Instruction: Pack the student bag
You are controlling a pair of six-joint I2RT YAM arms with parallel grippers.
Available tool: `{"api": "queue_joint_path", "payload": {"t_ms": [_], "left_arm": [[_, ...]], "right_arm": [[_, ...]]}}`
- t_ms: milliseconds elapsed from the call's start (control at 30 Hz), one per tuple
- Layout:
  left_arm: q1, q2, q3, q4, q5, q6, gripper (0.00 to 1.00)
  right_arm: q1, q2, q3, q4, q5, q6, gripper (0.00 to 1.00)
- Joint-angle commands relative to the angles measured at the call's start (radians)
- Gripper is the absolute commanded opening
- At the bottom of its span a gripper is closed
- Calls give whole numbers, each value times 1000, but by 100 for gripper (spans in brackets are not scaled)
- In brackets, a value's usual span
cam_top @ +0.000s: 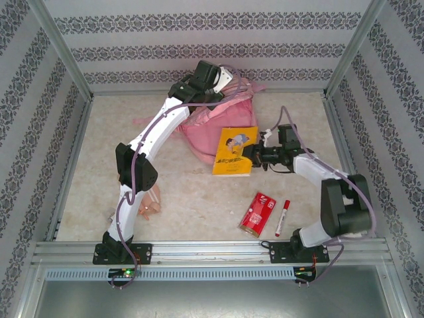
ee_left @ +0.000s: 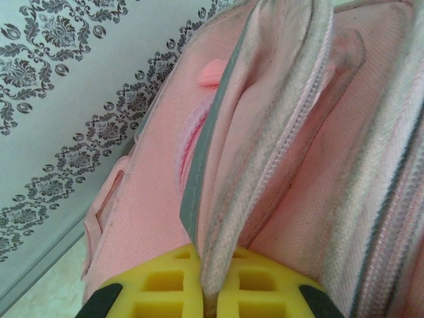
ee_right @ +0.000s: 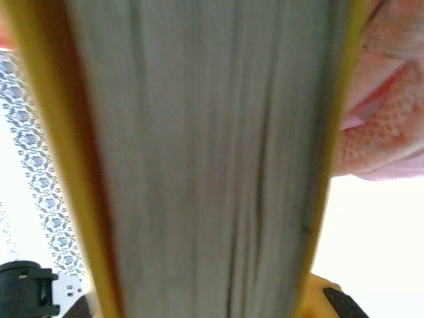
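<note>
Top external: L hand (cam_top: 224,85) clamped on student bag (cam_top: 205,132), R hand (cam_top: 256,154) clamped on book (cam_top: 232,151)

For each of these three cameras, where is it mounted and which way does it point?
Top external: above and behind the arm bases, looking down at the table; both arms show, left gripper on the student bag, right gripper on the yellow book.
Left wrist: on the left arm, facing along its yellow fingers into the bag's pinched zip edge.
Right wrist: on the right arm, facing the clamped book's page edge, its fingers at the bottom.
Shared: bag in all three; book in top and right wrist.
</note>
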State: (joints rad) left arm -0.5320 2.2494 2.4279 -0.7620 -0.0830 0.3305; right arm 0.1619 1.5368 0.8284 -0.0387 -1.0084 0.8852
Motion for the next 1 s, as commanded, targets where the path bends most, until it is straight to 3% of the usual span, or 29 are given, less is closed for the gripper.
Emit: {"api": "queue_joint_path", "payload": {"t_ms": [0, 233, 400, 500, 700, 967], "left_arm": [[-28, -105, 65, 149, 1, -18, 0], [-70, -135, 64, 75, 10, -81, 0], [-98, -142, 64, 36, -9, -146, 0], [-112, -144, 62, 16, 8, -180, 0], [-123, -146, 51, -1, 10, -124, 0], [-122, -154, 38, 38, 11, 20, 0]], "right_arm": [[34, 69, 125, 196, 19, 48, 0], [51, 250, 205, 481, 207, 259, 1], [68, 305, 149, 581, 498, 390, 1], [87, 362, 165, 649, 566, 454, 1], [115, 442, 260, 662, 443, 401, 5], [89, 467, 301, 451, 133, 111, 11]]}}
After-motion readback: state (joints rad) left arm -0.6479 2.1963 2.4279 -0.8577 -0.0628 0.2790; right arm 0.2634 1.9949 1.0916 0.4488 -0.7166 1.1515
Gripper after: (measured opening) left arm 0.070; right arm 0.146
